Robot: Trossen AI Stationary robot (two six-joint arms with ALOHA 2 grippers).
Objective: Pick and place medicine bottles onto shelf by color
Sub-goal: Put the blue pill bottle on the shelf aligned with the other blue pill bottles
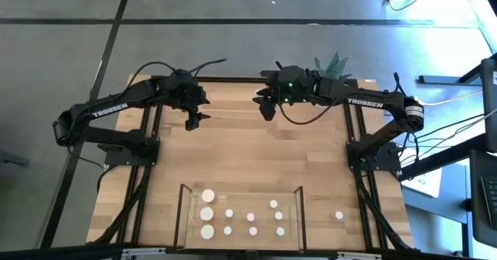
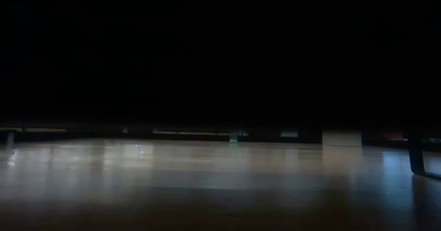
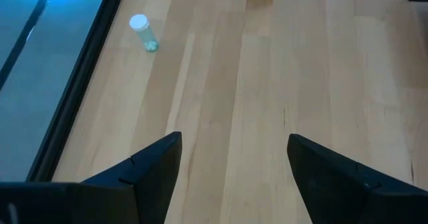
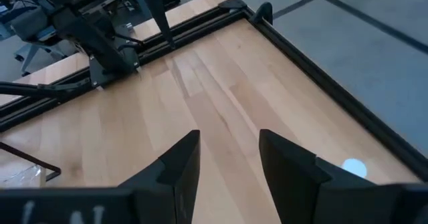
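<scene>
Nearest up: white-capped medicine bottles (image 1: 241,218) lined up on clear shelf (image 1: 293,237), one lone white-capped bottle (image 1: 338,214) off to its right on wooden surface (image 1: 233,151) | left claw (image 1: 194,122) spread, empty, far side | right claw (image 1: 266,109) spread, empty, far side | tip: drop straight over that stray cap, pinch low, match colour row.

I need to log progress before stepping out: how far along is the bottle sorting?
Nearly done, it seems. Ten white-capped bottles stand on the shelf, three wider ones at its left end. Nothing is in hand: the left gripper and right gripper hang open and empty over the table's far side. Two bottles are left on the table, one right of the shelf and one near the far edge. Colour grouping can't be judged from above.
</scene>
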